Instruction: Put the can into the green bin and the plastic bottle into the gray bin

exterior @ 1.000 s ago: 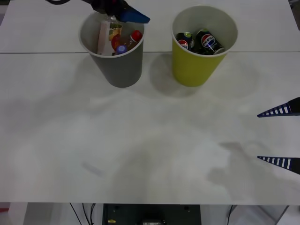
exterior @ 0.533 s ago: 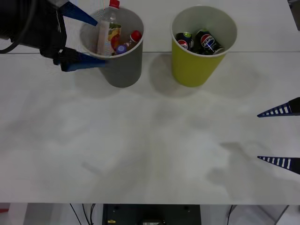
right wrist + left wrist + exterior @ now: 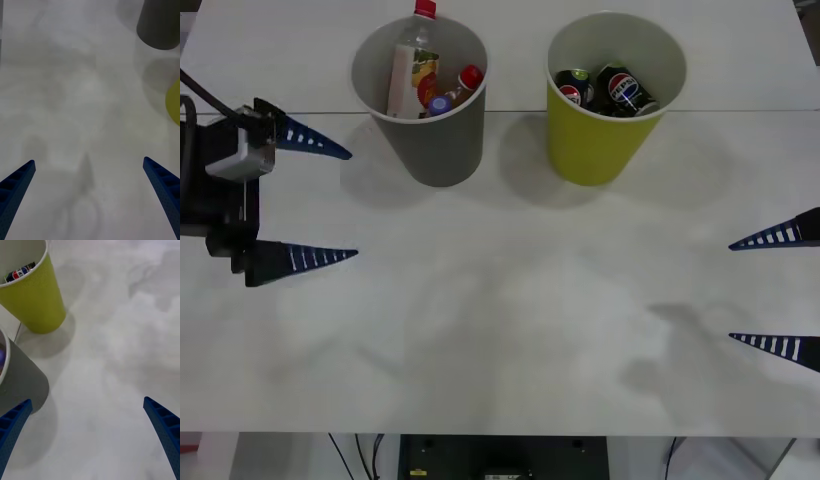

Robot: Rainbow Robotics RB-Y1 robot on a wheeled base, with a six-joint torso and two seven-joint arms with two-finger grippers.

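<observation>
The jaws of the left gripper (image 3: 330, 204) are spread wide and empty, hanging over the worktop (image 3: 500, 330) just off the gray bin (image 3: 442, 150), which sits a little beyond and to the inner side of them. A second ago those jaws were up over the mouth of that bin; half a second ago they had slid off to its outer side, and now they have dropped back toward the robot with nothing between them. What they left behind is the plastic bottle (image 3: 408, 65), standing tilted inside the gray bin with its red cap poking above the rim, next to another red-capped bottle (image 3: 463, 82) already in there. The right gripper (image 3: 775, 291) waits far across the worktop, its jaws also spread and empty, unmoved through all three moments. Beyond the left jaws and past the gray bin stands the green bin (image 3: 605, 140), and the can (image 3: 579, 85) lies inside it beside a Pepsi can (image 3: 623, 88). In the left wrist view the green bin and the gray bin show ahead of the open jaws, with bare worktop between the fingertips. Judging from this, both items are where the task wants them, so the retreat of the left arm looks like the closing move rather than a reach for anything more.
</observation>
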